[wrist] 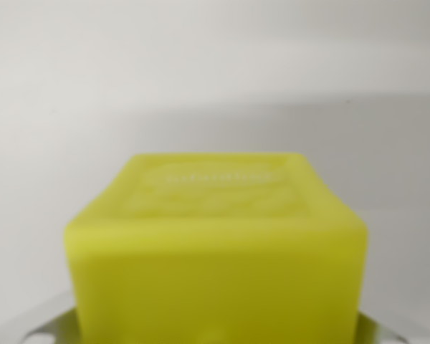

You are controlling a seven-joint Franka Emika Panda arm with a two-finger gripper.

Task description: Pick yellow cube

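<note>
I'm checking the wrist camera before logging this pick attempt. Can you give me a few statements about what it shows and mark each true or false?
1. The yellow cube fills the lower middle of the wrist view. True.
2. The cube is red. False: it is yellow-green.
3. The cube's upper face carries a raised or embossed pattern. True, though it is too blurred to read.
4. Several other objects lie around the cube. False: only a plain pale surface shows behind it.
5. Pale grey metal-like parts show at the bottom corners beside the cube. True; whether they belong to the tool, and whether it is open or shut, cannot be told.
</note>
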